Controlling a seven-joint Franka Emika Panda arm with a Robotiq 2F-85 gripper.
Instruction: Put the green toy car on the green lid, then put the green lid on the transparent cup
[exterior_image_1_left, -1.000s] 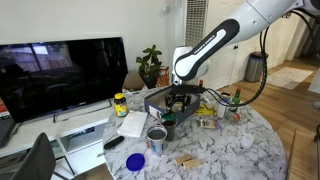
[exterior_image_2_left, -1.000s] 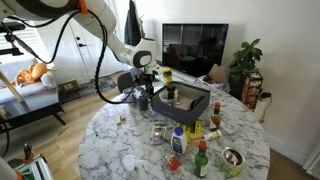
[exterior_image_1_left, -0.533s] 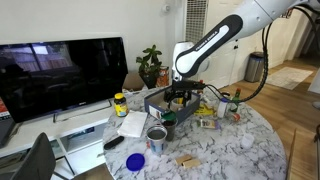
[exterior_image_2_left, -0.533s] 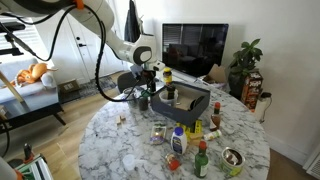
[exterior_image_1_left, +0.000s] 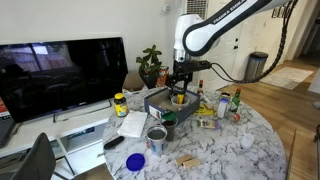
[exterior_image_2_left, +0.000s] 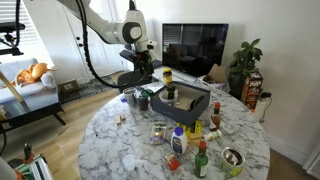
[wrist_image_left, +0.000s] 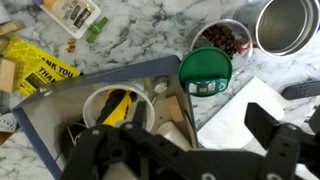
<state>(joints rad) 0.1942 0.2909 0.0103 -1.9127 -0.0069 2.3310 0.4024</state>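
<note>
Only the wrist view shows the end effector (wrist_image_left: 190, 150) closely: its fingers are spread wide and hold nothing, over a grey rectangular tray (wrist_image_left: 55, 118). Just past the tray's edge, ahead of the end effector, lies the flat round green plastic lid (wrist_image_left: 205, 72), right beside a round cup holding dark pieces (wrist_image_left: 225, 38). Both exterior views show instead how high the end effector hangs above the round marble table (exterior_image_1_left: 235, 150). No view lets the tiny green toy car be picked out.
</note>
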